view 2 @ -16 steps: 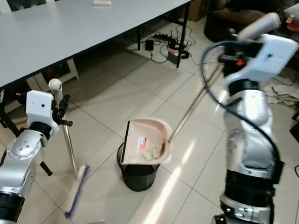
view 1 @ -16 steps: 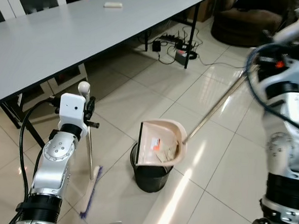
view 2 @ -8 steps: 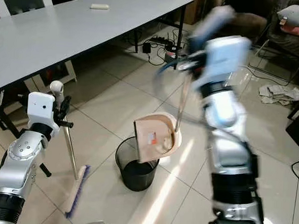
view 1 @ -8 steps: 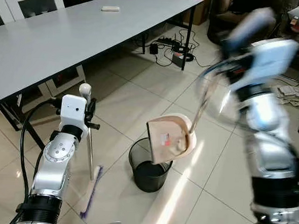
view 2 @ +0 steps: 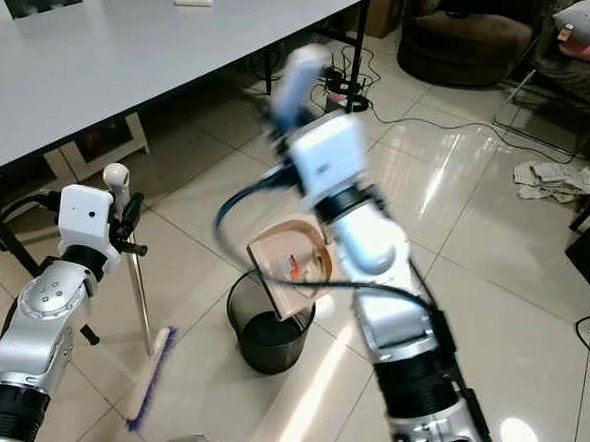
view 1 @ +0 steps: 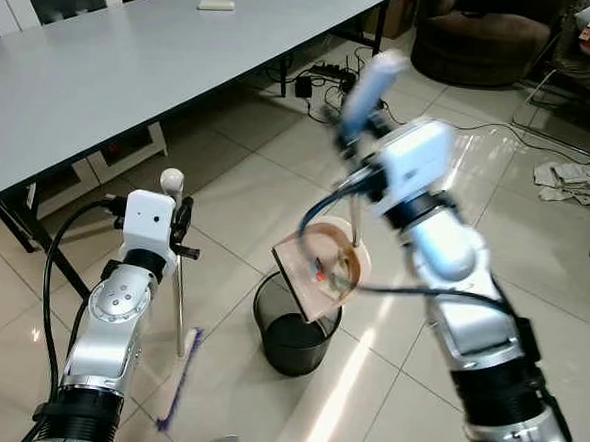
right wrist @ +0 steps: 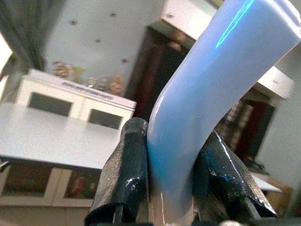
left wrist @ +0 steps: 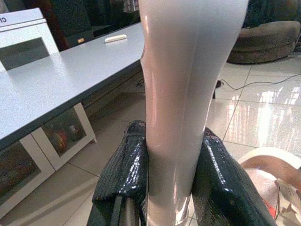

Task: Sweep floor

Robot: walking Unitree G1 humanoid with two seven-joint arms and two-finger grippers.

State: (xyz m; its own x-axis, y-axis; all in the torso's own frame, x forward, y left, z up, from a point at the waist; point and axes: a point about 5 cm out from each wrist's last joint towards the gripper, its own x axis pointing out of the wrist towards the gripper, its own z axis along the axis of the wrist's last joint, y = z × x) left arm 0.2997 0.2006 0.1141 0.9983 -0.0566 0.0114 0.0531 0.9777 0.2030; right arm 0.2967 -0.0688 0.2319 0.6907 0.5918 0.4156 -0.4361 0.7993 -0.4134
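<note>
At frame centre we tip the dustpan (view 1: 322, 271) over the black bin (view 1: 291, 331), right pincer (right wrist: 164, 188) clamped on its handle; left pincer (left wrist: 171, 188) grips the upright broom (view 1: 178, 304). Tilting off-centre could spill scraps onto the floor.

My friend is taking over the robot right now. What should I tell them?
Left gripper: shut on the broom handle, holding the broom upright; its bristles rest on the floor tiles beside the bin.
Right gripper: shut on the dustpan handle, with the dustpan tipped steeply over the black bin.
Done: rubbish was swept into the pan, and some scraps are in it.
Left: probably finish emptying the pan, then set it down and sweep anything remaining.
</note>
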